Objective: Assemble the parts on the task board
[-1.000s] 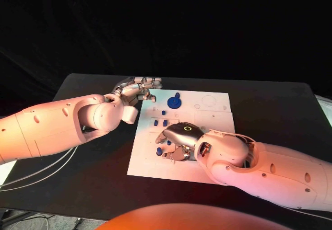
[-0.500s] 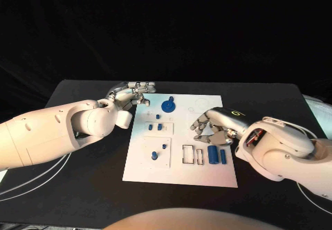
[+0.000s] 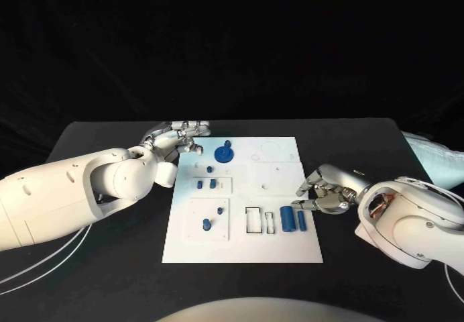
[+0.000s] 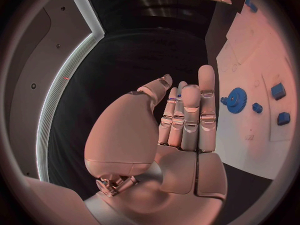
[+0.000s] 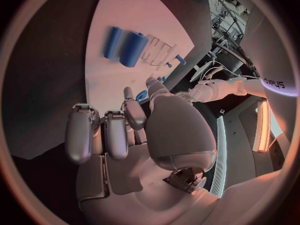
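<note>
At the right edge of the task board (image 3: 242,248), the right hand (image 3: 330,190) hovers well above the black table (image 3: 116,268), fingers curled inward and apart from one another, with nothing between them; it holds no part. Just beside its fingertips, on the board, two blue cylinders (image 3: 287,217) lie side by side, the thicker one nearer the board's middle, the thinner one (image 3: 302,221) nearer the hand. Neither touches the hand. The right wrist view shows the same pair (image 5: 132,49) beyond the curled fingers (image 5: 115,133), with two empty rectangular slots next to them.

Across the board, the left hand (image 3: 177,139) hovers at the far left corner, fingers extended and held close together, palm empty; the left wrist view shows the fingers (image 4: 189,116) straight and gripping nothing. Near those fingertips a blue gear (image 3: 223,154) sits on the board; in the left wrist view it (image 4: 237,100) lies just past the fingers, apart from them.

Toward the board's middle, two small blue blocks (image 3: 206,183) stand in a raised oblong plate. Nearer the robot, a square plate carries a small blue peg (image 3: 220,210) and an oval blue piece (image 3: 206,224). Between that plate and the cylinders lie two outlined rectangular slots (image 3: 252,220).
</note>
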Robot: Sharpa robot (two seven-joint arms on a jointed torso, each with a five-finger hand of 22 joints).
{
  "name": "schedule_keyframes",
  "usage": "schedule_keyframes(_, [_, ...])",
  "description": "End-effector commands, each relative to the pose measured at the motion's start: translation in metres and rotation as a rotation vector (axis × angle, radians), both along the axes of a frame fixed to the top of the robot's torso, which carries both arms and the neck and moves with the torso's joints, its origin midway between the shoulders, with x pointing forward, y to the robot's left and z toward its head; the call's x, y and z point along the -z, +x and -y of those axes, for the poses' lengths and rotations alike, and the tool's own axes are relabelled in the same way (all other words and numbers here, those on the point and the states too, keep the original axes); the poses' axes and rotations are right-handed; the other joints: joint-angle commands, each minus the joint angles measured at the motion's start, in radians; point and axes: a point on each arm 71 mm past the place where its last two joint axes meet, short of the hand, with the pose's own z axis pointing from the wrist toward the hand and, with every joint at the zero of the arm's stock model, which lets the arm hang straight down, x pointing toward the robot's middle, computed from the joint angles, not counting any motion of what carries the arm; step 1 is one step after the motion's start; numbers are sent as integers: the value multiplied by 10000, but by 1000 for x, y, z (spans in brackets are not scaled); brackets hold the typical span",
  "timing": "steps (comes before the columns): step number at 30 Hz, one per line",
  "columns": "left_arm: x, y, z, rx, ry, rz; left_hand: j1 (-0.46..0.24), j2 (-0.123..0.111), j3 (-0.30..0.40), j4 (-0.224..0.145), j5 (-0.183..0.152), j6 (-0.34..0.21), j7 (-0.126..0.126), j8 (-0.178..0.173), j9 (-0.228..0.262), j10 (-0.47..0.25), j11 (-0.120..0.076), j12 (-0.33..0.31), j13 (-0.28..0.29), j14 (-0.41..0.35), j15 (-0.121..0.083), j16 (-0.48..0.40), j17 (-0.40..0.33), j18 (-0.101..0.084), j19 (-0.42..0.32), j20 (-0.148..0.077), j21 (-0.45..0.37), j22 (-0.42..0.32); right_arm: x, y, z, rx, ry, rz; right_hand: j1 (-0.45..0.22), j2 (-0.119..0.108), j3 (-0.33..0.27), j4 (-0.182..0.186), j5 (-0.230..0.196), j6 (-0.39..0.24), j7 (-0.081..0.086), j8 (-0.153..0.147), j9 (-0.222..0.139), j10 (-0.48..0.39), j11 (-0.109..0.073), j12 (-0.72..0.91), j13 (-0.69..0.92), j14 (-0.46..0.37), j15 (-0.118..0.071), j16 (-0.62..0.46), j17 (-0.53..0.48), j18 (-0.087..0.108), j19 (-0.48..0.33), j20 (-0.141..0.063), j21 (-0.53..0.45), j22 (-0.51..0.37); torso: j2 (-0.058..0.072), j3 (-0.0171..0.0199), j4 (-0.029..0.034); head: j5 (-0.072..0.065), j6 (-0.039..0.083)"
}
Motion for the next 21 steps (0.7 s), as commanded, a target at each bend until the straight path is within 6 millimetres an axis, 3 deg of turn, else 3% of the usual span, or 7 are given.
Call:
schedule_keyframes(1, [-1,-1,2,182,-123,94,52,82,-38,-3,-1,-62,-25,-12,-2,-44,-3,37,14,-87,-12,-6,-2,191,-28,53,-40,-16,9,-4,3,416,-858,-616,-62,84,-249,143,-31,44,2,54,47,36,38,143,245,698,78,71,413,-120,50,-27,54,28,4,-2,-26,-17,19])
schedule_keyframes(21, [-1,-1,1,199,-124,78,49,87,-55,-1,-2,-61,-26,-5,-1,-46,-3,53,16,-90,-11,-2,-6,191,-28,55,-46,-20,28,-6,-19,-206,-1406,-603,-2,222,-704,433,154,96,-28,205,171,119,21,422,736,713,69,155,558,-148,86,-23,140,192,8,8,-35,-49,-34])
